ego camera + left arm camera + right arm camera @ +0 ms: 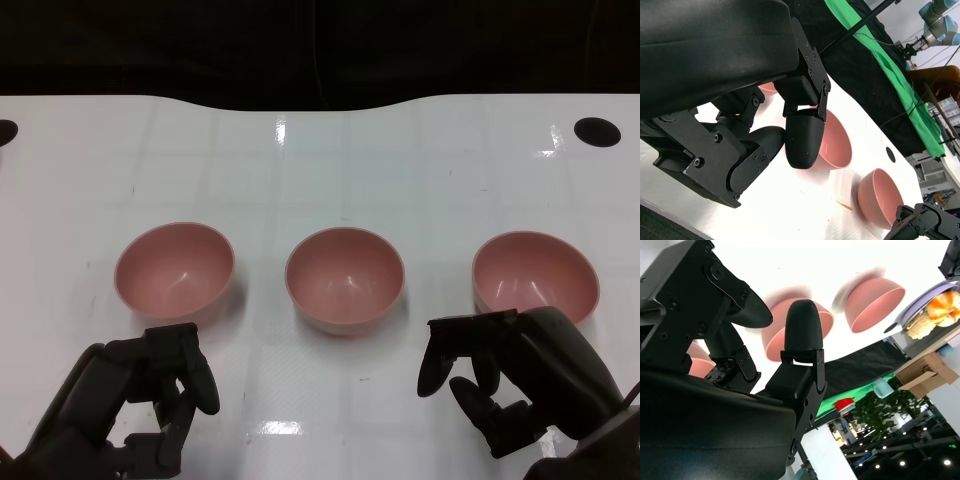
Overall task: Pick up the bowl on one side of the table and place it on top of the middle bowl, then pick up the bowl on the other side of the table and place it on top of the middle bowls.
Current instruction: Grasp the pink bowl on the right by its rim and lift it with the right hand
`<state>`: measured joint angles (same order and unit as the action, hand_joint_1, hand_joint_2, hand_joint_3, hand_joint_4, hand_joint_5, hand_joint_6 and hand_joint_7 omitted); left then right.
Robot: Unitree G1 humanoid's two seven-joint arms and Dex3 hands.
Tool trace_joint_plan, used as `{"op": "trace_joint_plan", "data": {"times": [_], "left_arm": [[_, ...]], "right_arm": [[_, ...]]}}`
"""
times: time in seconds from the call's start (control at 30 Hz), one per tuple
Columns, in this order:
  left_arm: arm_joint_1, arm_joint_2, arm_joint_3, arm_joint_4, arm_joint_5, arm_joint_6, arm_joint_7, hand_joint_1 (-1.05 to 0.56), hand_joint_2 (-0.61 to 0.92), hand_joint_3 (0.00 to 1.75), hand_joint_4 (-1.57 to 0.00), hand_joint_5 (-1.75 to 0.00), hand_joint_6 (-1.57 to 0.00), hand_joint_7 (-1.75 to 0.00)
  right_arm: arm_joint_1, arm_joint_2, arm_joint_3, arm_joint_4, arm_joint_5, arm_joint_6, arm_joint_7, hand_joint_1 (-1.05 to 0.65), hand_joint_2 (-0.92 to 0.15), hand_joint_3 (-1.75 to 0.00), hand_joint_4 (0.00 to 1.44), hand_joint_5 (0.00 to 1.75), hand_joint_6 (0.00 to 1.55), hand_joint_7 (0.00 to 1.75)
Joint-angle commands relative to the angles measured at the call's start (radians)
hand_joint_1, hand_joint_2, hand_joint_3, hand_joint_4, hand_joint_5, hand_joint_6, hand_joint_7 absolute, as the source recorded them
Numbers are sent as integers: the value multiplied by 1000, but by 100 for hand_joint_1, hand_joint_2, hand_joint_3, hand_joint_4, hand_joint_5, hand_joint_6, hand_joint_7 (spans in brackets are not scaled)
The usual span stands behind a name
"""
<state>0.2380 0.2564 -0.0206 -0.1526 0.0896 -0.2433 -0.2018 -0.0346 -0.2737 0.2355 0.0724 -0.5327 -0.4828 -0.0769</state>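
Three pink bowls stand in a row on the white table (320, 170): the left bowl (175, 268), the middle bowl (345, 278) and the right bowl (535, 272). My left hand (150, 400) hovers just in front of the left bowl, holding nothing, fingers bent and together. My right hand (505, 375) sits just in front of the right bowl, close to its near rim, also holding nothing. In the left wrist view my fingers (802, 135) partly cover the middle bowl (837, 147), with the right bowl (880, 197) beyond. The right wrist view shows the middle bowl (772, 342) and left bowl (875, 297) past my fingers (802, 332).
Two round black holes (598, 131) (5, 131) mark the table's far corners. Its far edge curves against a dark background. Off the table, the right wrist view shows a plate with orange food (935, 310), and the left wrist view a green cloth (875, 55).
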Motion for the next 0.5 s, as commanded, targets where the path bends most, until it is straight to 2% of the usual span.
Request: {"op": "trace_joint_plan", "data": {"times": [0.03, 0.17, 0.23, 0.33, 0.43, 0.5], "left_arm": [[1, 14, 6, 4, 8, -11, -4, -12, 41, 140, -87, -174, -80, -155], [1, 13, 5, 10, 3, -18, -6, -12, 41, 140, -87, -174, -80, -155], [-2, 13, 6, 19, -6, -27, -11, -13, 41, 140, -87, -174, -80, -155], [1, 12, 6, 10, -2, -17, -6, -14, 41, 140, -87, -174, -80, -155], [4, 14, 6, 3, 4, -12, -5, -14, 40, 141, -87, -174, -81, -155], [6, 14, 6, -2, 9, -7, -2, -14, 40, 141, -87, -174, -80, -155]], "right_arm": [[-1, 0, -15, -2, -12, 5, -33, -9, -29, -124, 86, 132, 90, 73], [-3, 1, -19, 1, -41, 7, -69, -11, -31, -117, 84, 122, 89, 62], [-7, 3, -24, 3, -74, 11, -112, -15, -35, -98, 69, 127, 80, 49], [-11, 2, -25, -4, -95, 35, -131, -18, -40, -84, 58, 129, 75, 40], [-12, -2, -26, -16, -115, 72, -134, -26, -64, -38, 49, 100, 66, 26], [-13, -4, -28, -23, -138, 99, -142, -32, -74, -21, 44, 88, 60, 19]]}}
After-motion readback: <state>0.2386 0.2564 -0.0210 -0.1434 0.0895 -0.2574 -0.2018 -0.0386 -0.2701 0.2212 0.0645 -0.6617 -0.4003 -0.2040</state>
